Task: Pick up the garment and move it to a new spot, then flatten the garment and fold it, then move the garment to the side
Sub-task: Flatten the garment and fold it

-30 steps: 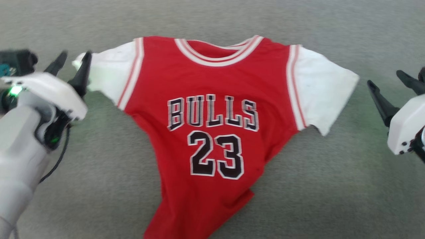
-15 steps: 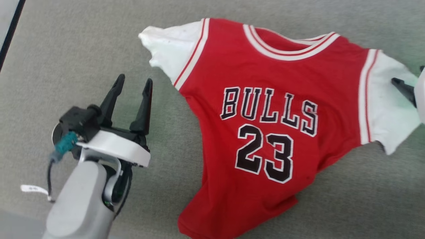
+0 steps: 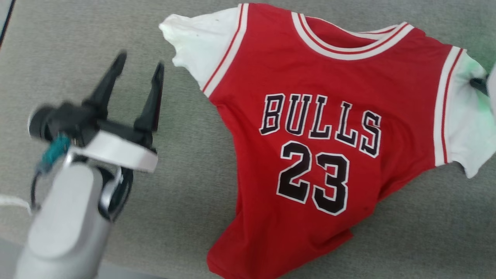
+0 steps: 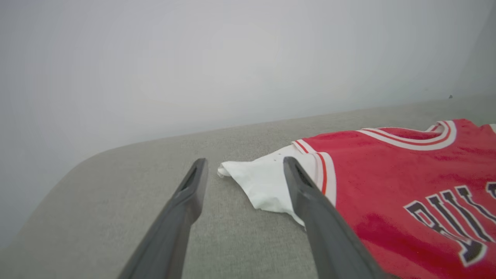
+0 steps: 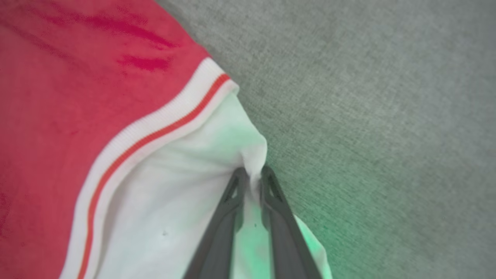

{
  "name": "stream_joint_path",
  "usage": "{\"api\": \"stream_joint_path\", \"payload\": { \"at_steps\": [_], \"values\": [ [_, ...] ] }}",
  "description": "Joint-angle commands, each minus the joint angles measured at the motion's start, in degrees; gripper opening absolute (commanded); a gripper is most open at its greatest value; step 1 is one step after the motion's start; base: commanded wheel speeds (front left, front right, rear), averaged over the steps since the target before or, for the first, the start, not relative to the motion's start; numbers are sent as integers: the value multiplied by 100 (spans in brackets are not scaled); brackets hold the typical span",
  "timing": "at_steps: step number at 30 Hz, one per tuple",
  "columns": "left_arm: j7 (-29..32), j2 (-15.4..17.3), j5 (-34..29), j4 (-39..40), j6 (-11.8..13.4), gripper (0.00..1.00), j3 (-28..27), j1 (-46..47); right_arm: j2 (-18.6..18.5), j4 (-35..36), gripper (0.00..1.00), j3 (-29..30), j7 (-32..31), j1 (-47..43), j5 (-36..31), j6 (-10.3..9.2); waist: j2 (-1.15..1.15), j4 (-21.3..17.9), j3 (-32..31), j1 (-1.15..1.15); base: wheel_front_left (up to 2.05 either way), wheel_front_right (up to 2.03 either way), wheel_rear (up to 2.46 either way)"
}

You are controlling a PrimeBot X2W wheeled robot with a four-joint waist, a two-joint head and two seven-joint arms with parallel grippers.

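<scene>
The grey worktop (image 3: 186, 201) carries the garment (image 3: 317, 162) face up across the centre and right of the head frame. Its lettering shows, and its lower body is skewed and bunched toward the bottom centre. This looks like the grasping stage before lifting or pulling it straight. The left end effector (image 3: 139, 62), at centre left, is spread wide and empty, near the upper-left sleeve (image 3: 193, 46) but apart from it. It must next reach that sleeve and close. The right end effector (image 5: 254, 174) is pinched on the far-right sleeve (image 5: 174, 201) at its edge.
</scene>
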State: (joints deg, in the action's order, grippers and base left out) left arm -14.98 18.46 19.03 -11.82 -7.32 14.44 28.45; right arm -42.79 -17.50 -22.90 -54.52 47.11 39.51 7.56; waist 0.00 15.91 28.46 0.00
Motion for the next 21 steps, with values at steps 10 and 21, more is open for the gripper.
{"api": "stream_joint_path", "payload": {
  "at_steps": [10,21],
  "values": [
    [1177,1603,2131,-902,-5,100,2522,2845,457,-29,0,-523,-134,220,-197,-20,0,-568,426,0,0,0,0],
    [4163,2450,4680,-1548,-6,100,5237,5210,607,102,0,-1019,-279,656,-260,-28,0,-1015,919,0,0,0,0]
  ]
}}
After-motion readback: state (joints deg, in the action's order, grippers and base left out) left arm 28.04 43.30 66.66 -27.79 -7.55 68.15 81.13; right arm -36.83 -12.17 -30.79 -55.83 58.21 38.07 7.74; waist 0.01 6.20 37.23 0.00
